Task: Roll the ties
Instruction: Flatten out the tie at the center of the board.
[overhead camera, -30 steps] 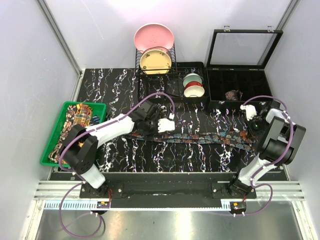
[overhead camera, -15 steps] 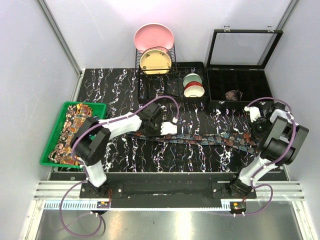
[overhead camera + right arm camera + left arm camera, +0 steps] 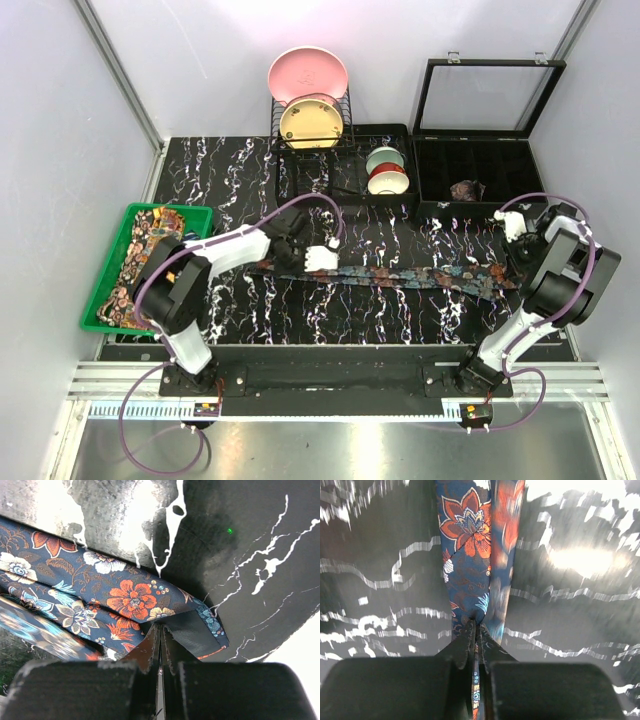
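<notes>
Your right gripper clamps one end, and your left gripper [image 3: 476, 630] a point partway along, of the dark blue, orange-flowered fabric necktie [image 3: 400, 274], stretched flat, unrolled.

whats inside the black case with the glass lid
A small brownish rolled tie sits in one compartment of the black case; the other cells are too dark to read.

Plates [image 3: 307, 73] (racked), bowls [image 3: 386, 170], case [image 3: 500, 166].
</notes>
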